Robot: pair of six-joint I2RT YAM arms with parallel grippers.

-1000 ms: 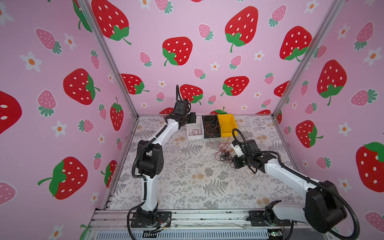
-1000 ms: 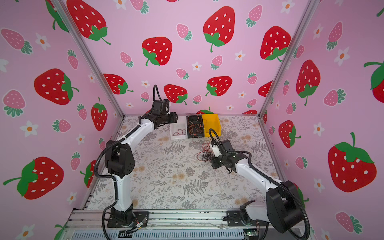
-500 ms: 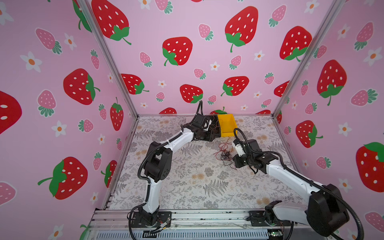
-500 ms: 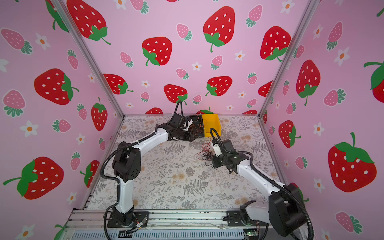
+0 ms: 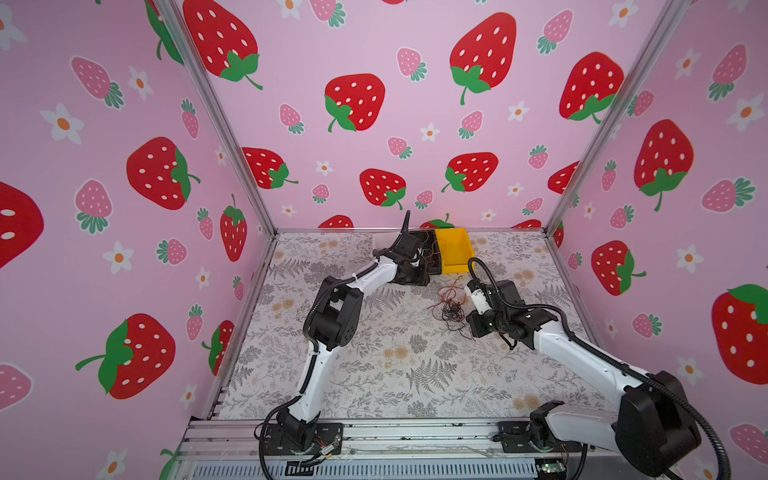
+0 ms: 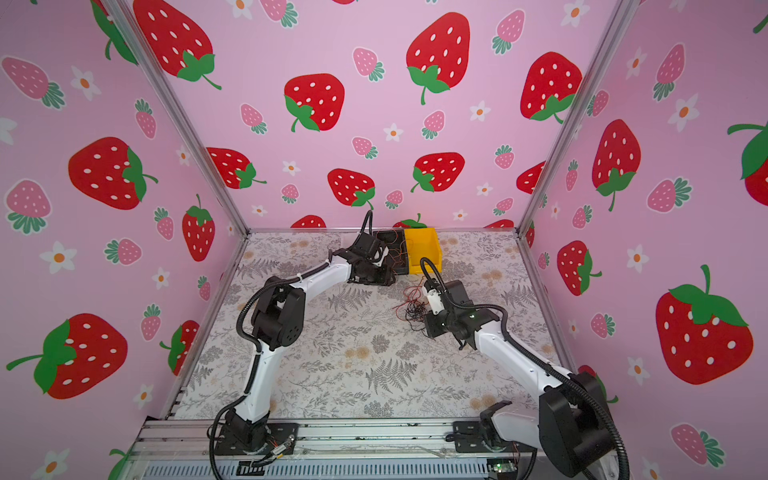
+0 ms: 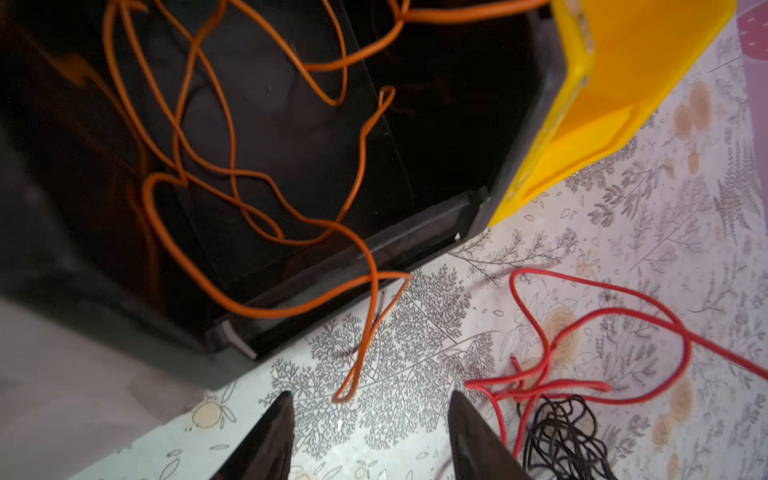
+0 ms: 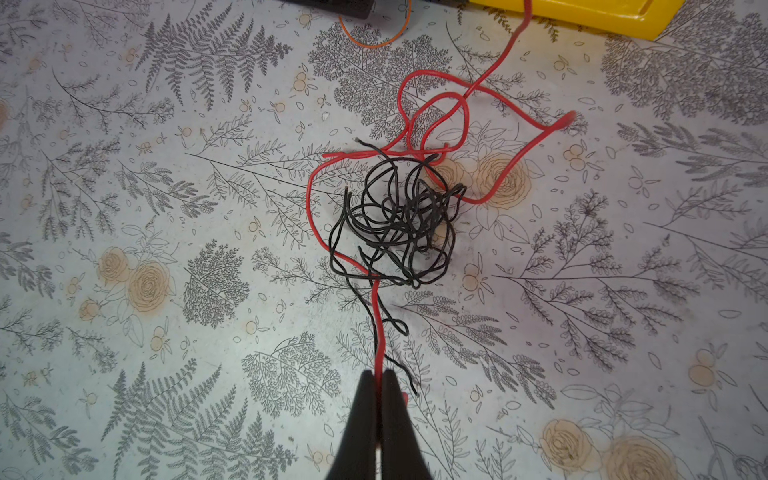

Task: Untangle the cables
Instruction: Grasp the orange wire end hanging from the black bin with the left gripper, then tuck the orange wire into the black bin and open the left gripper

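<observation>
Showing the whole table [image 5: 395, 374], both top views gave the two arms complete. They rendered the cables [image 5: 451, 309] only as a small red-and-black knot at about 2 o'clock from the table's middle, and the fingers of either arm could not be made out there. The black bin [image 6: 390, 237] and the yellow bin [image 6: 424, 249] stood side by side at the 12 o'clock edge, yellow at 3 o'clock of black.

Only the wrist views separated the strands. The left wrist view alone showed the orange cable [image 7: 270, 312] looping inside the black bin and spilling over its rim onto the table. The right wrist view showed the black cable [image 8: 399, 220] balled tightly, with the red cable [image 8: 377, 332] looped around and through it.

Count: two arms, three bins, three cable colours. The strands within each colour could not be counted.

The left fingers [image 7: 270, 444] stood well apart and held nothing. A bent loop of the orange cable lay on the table just ahead of the gap, touching neither finger. The right fingers [image 8: 361, 415] were pressed together on the red cable, which ran from their tips into the knot. A loose black strand lay just beside them, outside the grip.
</observation>
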